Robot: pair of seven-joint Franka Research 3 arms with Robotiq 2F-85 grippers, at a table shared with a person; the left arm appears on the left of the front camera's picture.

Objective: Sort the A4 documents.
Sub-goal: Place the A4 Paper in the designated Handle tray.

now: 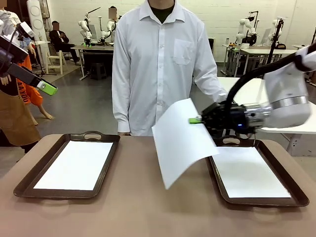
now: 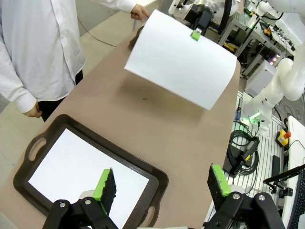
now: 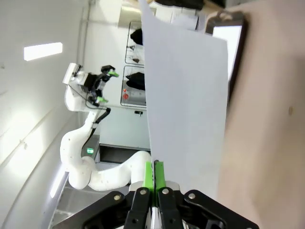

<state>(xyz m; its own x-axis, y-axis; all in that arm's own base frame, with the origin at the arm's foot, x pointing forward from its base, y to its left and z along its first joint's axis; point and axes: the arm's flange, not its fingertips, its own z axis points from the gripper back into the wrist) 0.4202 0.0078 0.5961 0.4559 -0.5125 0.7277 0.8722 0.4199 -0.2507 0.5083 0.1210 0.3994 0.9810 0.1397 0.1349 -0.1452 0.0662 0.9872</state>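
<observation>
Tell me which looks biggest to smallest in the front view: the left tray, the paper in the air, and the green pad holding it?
1. Left tray and lifted paper: the tray looks bigger; the paper hangs tilted.
2. Green pad of the right pincer, smallest by far.

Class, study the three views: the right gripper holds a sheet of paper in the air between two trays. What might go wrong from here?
1. The right gripper pinches the thin white A4 sheet only at one edge, so it may slip or tear.
2. The sheet droops, so its free corner might catch the dark brown right tray's rim and fold.
3. It could settle crooked on the sheet already in the tray.
</observation>
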